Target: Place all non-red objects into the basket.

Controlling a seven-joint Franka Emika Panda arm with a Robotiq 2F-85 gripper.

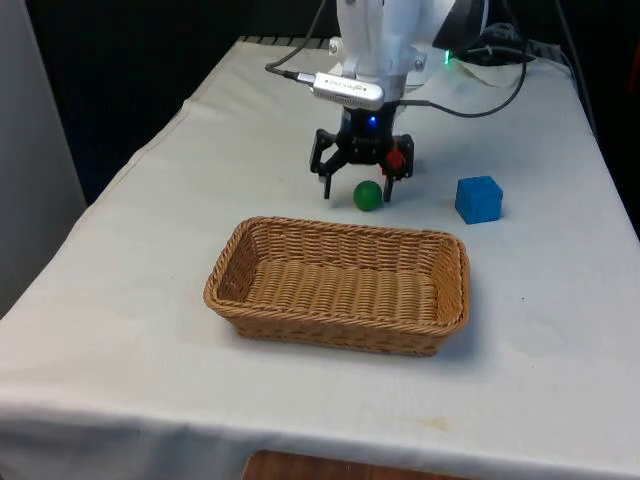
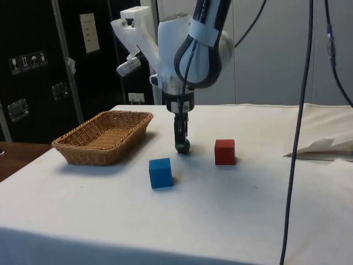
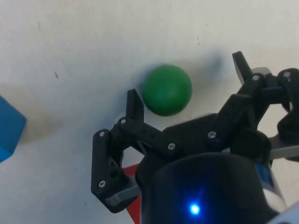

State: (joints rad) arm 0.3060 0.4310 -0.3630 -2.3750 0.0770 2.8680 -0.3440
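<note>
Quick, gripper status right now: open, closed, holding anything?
Gripper: open, holding nothing, low over the cloth with the green ball between its fingers, not clamped.

table, white cloth | basket | green ball | blue cube | red cube

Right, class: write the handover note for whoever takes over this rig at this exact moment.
Gripper: open, low over the cloth, fingers either side of the green ball, not closed on it.
Blue cube: on the cloth, on the front view's right of the ball.
Red cube: on the cloth behind the gripper; it stays out.
Basket: empty, nearer the front camera than the ball.
Done: nothing in the basket.
Left: grasp the ball and drop it in, then the blue cube.
</note>
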